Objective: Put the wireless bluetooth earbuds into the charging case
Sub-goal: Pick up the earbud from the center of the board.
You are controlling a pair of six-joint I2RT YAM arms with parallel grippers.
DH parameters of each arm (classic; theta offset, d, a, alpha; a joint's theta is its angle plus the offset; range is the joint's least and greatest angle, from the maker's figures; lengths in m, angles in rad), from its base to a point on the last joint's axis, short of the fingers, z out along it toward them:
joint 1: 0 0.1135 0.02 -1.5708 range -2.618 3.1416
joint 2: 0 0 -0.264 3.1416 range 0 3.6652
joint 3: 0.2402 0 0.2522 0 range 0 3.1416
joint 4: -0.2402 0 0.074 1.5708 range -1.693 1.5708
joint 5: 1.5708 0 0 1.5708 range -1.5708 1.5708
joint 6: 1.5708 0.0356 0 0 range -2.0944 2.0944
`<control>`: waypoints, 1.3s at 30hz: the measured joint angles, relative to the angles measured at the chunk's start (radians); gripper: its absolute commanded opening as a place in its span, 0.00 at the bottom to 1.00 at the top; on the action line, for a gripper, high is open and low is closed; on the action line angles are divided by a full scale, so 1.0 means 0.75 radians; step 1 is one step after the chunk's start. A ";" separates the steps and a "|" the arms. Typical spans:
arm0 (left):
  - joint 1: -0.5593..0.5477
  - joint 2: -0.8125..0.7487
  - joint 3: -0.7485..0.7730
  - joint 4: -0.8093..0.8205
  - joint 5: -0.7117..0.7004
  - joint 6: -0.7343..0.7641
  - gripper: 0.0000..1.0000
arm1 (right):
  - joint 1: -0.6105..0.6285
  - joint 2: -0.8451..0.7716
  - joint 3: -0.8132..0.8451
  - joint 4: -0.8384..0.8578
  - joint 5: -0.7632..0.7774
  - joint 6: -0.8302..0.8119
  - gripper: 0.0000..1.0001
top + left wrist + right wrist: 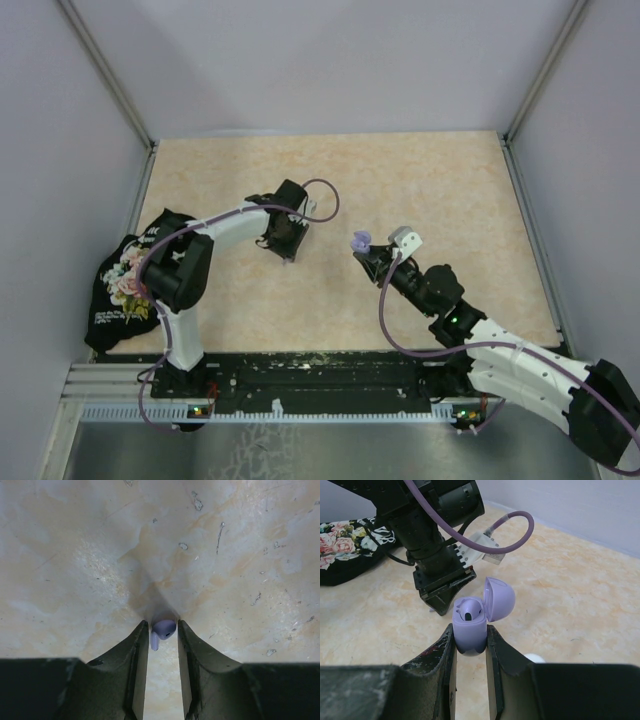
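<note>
My right gripper (470,636) is shut on a lilac charging case (469,632) and holds it above the table with its lid (499,599) flipped open. One lilac earbud (469,612) sits in the case. The case also shows in the top view (361,241), at the tip of my right gripper (366,250). My left gripper (163,630) points down close to the table, its jaws narrow around a second lilac earbud (163,629) at the fingertips. In the top view my left gripper (283,240) is left of the case, apart from it.
A black floral pouch (125,280) lies at the table's left edge beside the left arm. A small white round object (535,657) lies on the table under my right gripper, partly hidden. Grey walls surround the beige tabletop (420,180).
</note>
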 measured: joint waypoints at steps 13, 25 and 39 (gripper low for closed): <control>-0.013 0.012 0.022 -0.099 -0.024 0.002 0.36 | 0.000 0.028 0.000 0.009 -0.005 0.001 0.00; -0.020 0.063 0.093 -0.112 -0.033 0.004 0.28 | 0.000 0.034 0.000 0.008 -0.015 0.002 0.00; -0.028 0.017 0.071 -0.112 -0.045 0.009 0.17 | 0.000 0.046 0.000 0.011 -0.037 0.001 0.00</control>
